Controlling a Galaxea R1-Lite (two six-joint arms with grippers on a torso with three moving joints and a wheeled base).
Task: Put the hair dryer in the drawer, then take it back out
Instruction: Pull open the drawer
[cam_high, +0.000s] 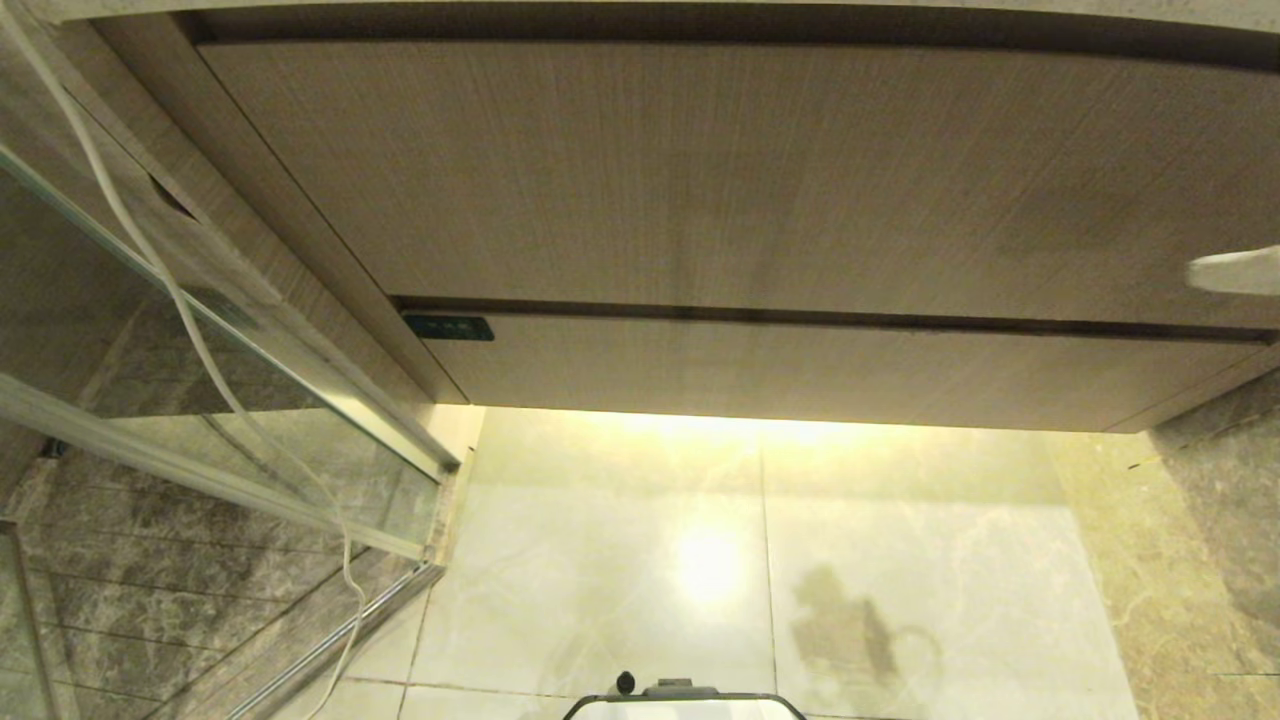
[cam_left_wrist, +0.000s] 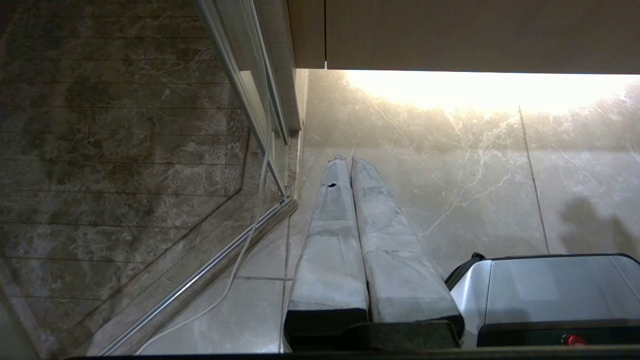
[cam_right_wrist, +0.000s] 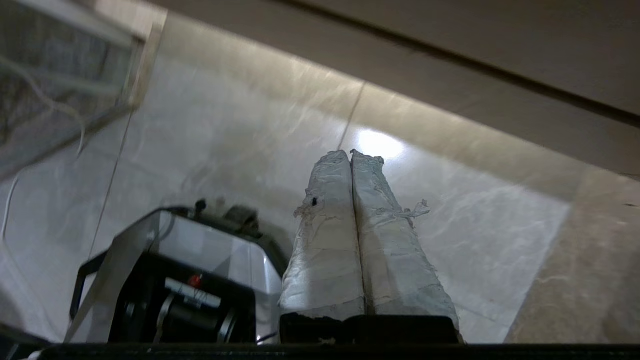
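Note:
The drawer (cam_high: 800, 370) is the short light-wood front with a small dark label (cam_high: 448, 328), under the taller wood panel (cam_high: 700, 170); it sits closed, flush with the cabinet. The hair dryer is out of view. My right gripper (cam_right_wrist: 350, 152) is shut with nothing between its white-wrapped fingers, and it points at the pale floor just below the drawer front (cam_right_wrist: 400, 70). A blurred white tip (cam_high: 1235, 270) at the head view's right edge looks like those fingers. My left gripper (cam_left_wrist: 345, 159) hangs shut and empty over the floor by the glass door.
A glass shower door (cam_high: 200, 400) with a metal rail (cam_left_wrist: 200, 280) stands to the left. A long thin white cable (cam_high: 180, 300) hangs down in front of it. My base (cam_high: 685, 700) shows at the bottom. A marble wall (cam_high: 1220, 520) closes the right side.

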